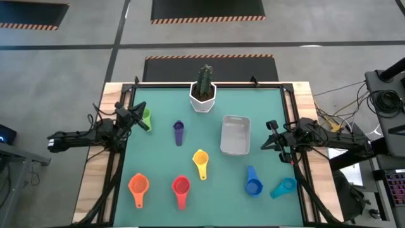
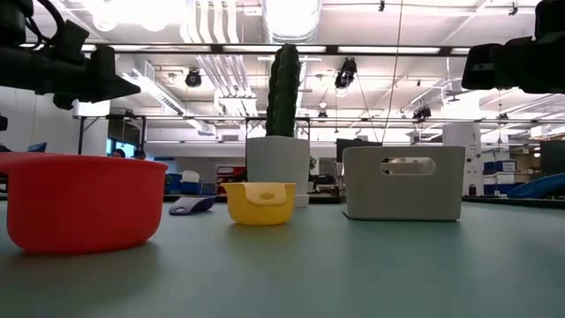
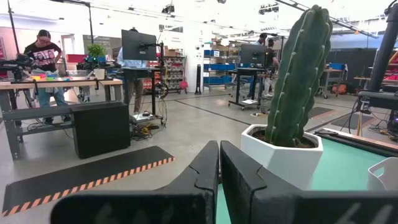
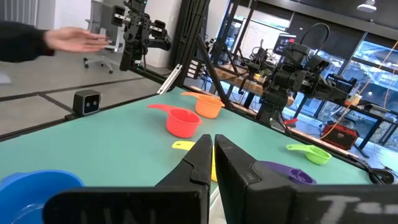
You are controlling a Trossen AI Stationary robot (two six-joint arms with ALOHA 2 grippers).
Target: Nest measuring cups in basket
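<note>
Nothing is picked yet: all seven cups sit loose on the tabletop (image 1: 158, 158) and the basket (image 1: 235, 135) looks empty, no cup inside. Left gripper (image 1: 138, 118) waits far left of the basket, jaws pressed together, holding nothing; right gripper (image 1: 271, 138) hangs just right of the basket, jaws likewise pressed together and empty.

Cups relative to the basket: green cup (image 1: 145, 118) far left, right by the left gripper; purple cup (image 1: 178, 132) left; yellow cup (image 1: 200, 162) near its front-left corner; red cup (image 1: 181, 188) and orange cup (image 1: 138, 186) further front-left; blue cup (image 1: 253, 182) just in front; teal cup (image 1: 283, 187) front-right.

To do it well, judging by layout: drop the biggest cup in first, then smaller ones, so they nest. Spread the jaws before descending, pinch the handle or rim, keep the bowl upright, release low inside the walls.

White pot (image 1: 202, 98) behind-left of the basket holds a cactus (image 1: 204, 79); leave it alone
</note>
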